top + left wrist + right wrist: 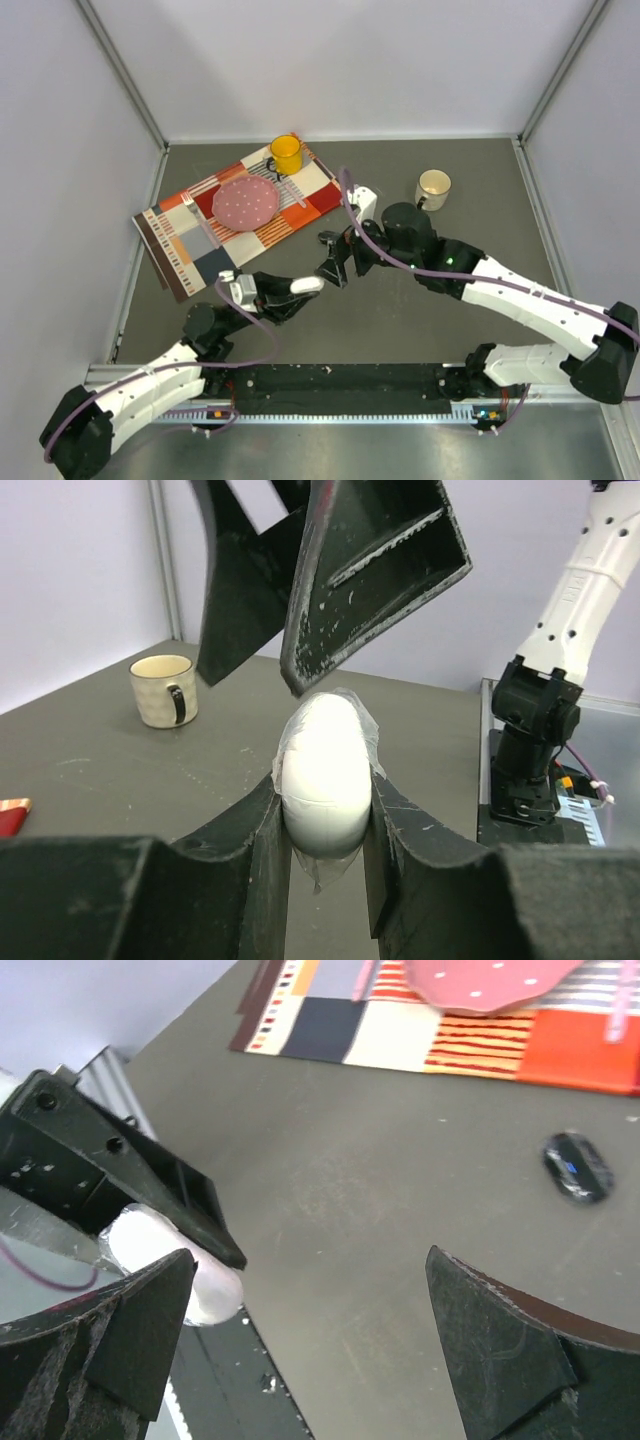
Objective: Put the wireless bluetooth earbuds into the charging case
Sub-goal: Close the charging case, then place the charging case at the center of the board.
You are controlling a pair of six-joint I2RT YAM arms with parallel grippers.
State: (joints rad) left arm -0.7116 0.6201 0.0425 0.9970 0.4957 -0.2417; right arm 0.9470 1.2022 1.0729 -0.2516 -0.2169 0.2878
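Observation:
My left gripper (303, 288) is shut on a glossy white oval charging case (325, 770), which has a seam across it and clear film around it. The case (309, 285) is held off the table between both fingers. My right gripper (335, 266) hangs open just beyond and above the case, its dark fingers (380, 570) over the case's far end. In the right wrist view the white case (135, 1242) shows at the left, behind the left finger of the open right gripper (310, 1305). A small black oval case (578, 1167) lies on the table. No earbuds show in any view.
A striped placemat (180, 245) at the back left carries a pink plate (245, 202) and a yellow mug (286, 153). A cream mug (433, 188) stands at the back right. A black rail (340, 385) runs along the near edge between the arm bases.

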